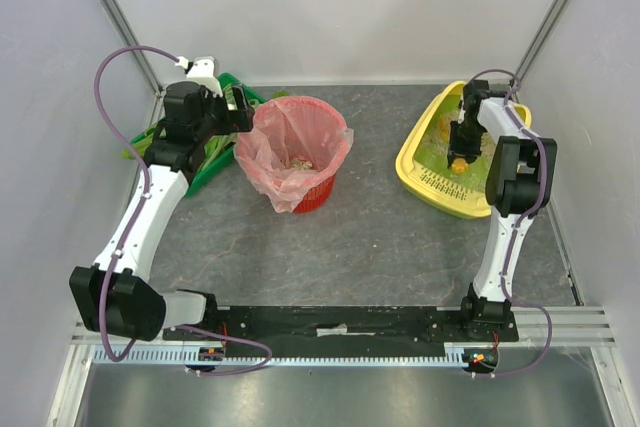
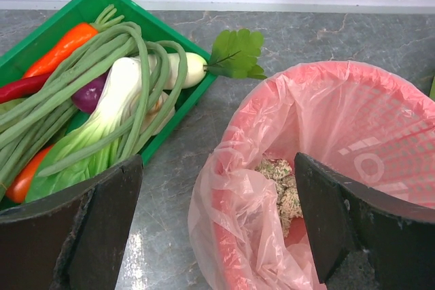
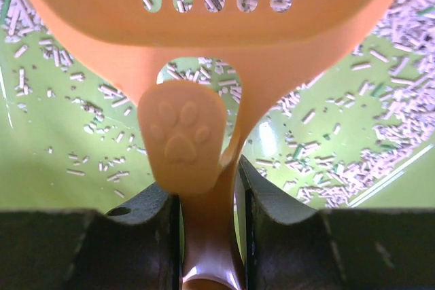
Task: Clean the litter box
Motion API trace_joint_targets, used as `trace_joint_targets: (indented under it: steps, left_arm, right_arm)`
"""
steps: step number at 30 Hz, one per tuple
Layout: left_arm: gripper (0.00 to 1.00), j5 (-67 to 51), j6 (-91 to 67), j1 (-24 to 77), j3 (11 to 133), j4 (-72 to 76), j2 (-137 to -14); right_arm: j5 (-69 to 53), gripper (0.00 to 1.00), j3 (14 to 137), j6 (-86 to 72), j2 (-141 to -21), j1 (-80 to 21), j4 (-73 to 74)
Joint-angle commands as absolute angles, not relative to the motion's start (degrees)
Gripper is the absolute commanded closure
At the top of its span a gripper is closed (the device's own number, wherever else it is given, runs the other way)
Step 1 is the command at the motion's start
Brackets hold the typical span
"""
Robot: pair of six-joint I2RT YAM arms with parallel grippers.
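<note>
The yellow litter box (image 1: 432,185) sits at the right of the table, lime-green inside with pale litter. My right gripper (image 1: 460,152) is inside it, shut on the handle of an orange slotted scoop (image 3: 211,39) with a paw print; the scoop is low over the green floor (image 3: 61,127) with scattered litter pellets. My left gripper (image 1: 240,107) is open and empty, held beside the left rim of the red basket lined with a pink bag (image 1: 293,152). In the left wrist view the bag (image 2: 326,168) holds litter clumps (image 2: 282,188) at its bottom.
A green tray (image 2: 88,5) with long beans, a carrot, bok choy and other vegetables lies at the back left, also in the top view (image 1: 208,162). Grey walls close the cell at the back and both sides.
</note>
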State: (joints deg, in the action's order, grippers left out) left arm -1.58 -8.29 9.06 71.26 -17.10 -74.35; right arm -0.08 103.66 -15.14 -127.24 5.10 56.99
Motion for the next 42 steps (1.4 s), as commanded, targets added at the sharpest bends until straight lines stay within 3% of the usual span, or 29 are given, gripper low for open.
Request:
trace_joint_targets:
  steps: [1,21,35,42]
  left_arm:
    - [0.02,-0.7,-10.5,8.8,70.0,-15.4,-72.0]
    - [0.02,-2.0,-11.4,8.8,67.1,-14.3,-70.8]
    - [0.03,-3.4,-13.1,8.9,65.3,-14.9,-68.7]
    - [0.04,-5.2,-13.0,8.9,64.6,-14.5,-68.0]
  right_arm:
    - [2.4,1.0,100.7,-11.6,-120.2,5.4,52.6]
    - [3.2,1.0,91.5,-9.8,-109.6,6.0,49.1]
    - [0.4,1.0,75.2,-10.5,-91.6,6.0,41.7]
    - [0.1,1.0,65.8,-11.1,-87.5,6.0,30.8]
